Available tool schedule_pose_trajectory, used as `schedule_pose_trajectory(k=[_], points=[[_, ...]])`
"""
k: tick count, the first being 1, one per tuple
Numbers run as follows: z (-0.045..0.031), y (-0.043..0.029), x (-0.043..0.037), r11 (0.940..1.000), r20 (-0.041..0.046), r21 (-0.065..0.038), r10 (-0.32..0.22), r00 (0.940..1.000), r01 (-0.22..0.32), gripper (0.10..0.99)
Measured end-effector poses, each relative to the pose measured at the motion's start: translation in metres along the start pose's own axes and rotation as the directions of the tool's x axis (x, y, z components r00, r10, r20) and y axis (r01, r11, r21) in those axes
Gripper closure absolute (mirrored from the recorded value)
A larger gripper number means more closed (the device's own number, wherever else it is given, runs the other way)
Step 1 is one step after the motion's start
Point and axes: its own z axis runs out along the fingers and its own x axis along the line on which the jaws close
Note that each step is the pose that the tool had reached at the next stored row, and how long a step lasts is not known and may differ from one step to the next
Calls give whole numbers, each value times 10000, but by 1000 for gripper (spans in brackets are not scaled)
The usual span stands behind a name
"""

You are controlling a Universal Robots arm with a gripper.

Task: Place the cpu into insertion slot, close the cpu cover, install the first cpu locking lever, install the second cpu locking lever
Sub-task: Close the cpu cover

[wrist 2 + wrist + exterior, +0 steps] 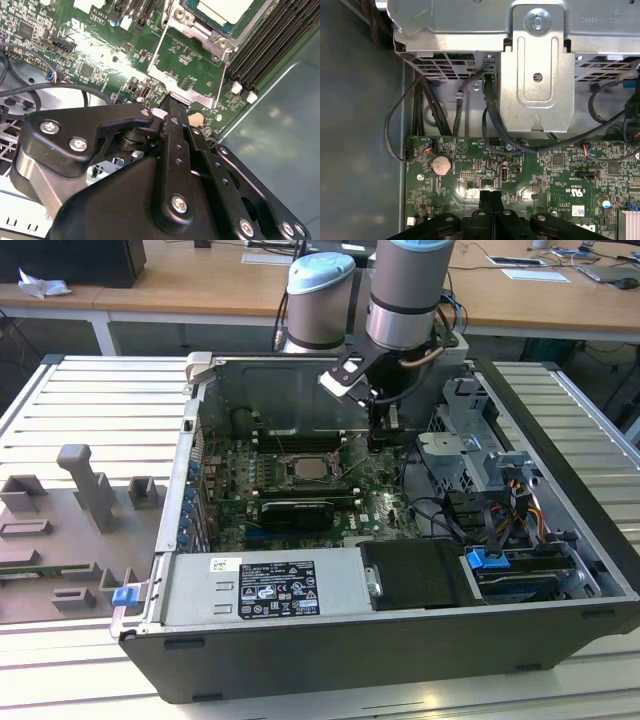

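The cpu (308, 468) lies flat in the insertion slot (200, 31), its pale metal face (220, 10) showing inside the silvery rim. The cpu cover (175, 84) is swung up off the socket toward the gripper, and green board shows through its window. Thin wire levers run along its two sides. My gripper (172, 107) is shut, with its tips against the cover's free edge and nothing visible between the fingers (490, 196). In the exterior view the gripper (380, 440) hangs inside the open computer case, just to that view's right of the socket.
Black memory slots (265, 45) flank the socket. A metal drive cage (535, 75) and loose black cables (400, 125) crowd the board's edge near a coin cell (440, 164). The power supply (270, 585) fills the case front. Grey fixtures (90, 490) sit outside at the exterior view's left.
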Motion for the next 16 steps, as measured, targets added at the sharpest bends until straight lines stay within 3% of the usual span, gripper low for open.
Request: schedule_pose_trajectory(k=[7, 8, 9, 11, 16], points=[[-25, -115, 2, 10000, 1, 13, 0, 10000, 0, 980], [-27, -157, 3, 10000, 2, 13, 0, 10000, 0, 980], [-30, -255, 5, 10000, 1, 13, 0, 10000, 0, 980], [-32, -321, 6, 10000, 1, 13, 0, 10000, 0, 980], [-33, -363, 7, 10000, 1, 13, 0, 10000, 0, 980]])
